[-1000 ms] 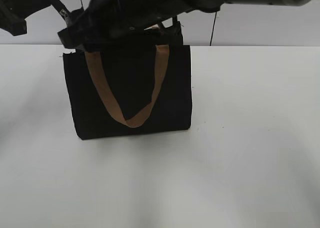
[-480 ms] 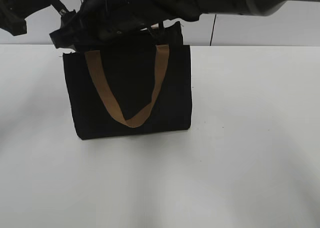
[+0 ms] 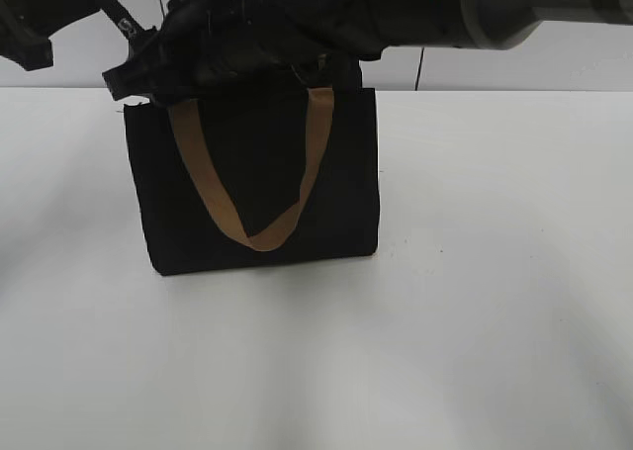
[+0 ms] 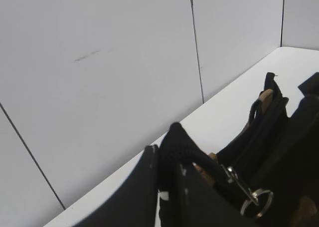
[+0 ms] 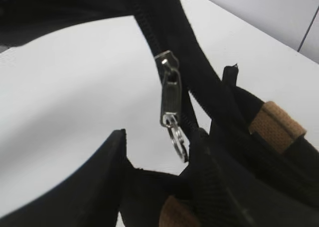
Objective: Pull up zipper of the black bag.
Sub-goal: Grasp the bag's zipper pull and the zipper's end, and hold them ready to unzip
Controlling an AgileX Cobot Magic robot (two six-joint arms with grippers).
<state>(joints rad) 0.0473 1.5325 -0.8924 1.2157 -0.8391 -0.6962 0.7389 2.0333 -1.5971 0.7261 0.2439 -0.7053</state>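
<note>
The black bag [image 3: 257,163] stands upright on the white table [image 3: 475,302], and a tan strap handle [image 3: 210,188] hangs down its front. Both arms crowd over its top edge. In the left wrist view my left gripper [image 4: 167,159] is shut on the black fabric end of the bag's top edge. The silver pull tab [image 4: 240,186] and its ring lie just to the right of it. In the right wrist view the zipper [image 5: 167,37] runs up and away, and the pull tab [image 5: 170,100] hangs from it. My right gripper [image 5: 158,137] is open, with the tab's ring between its fingertips.
A white panelled wall [image 4: 124,62] stands behind the table. The right arm [image 3: 475,5] reaches across from the upper right over the bag. A second tan strap [image 5: 274,124] lies by the bag's opening.
The right arm has shifted a little to the left and lower over the bag's top. The bag and the left arm have stayed about where they were.
</note>
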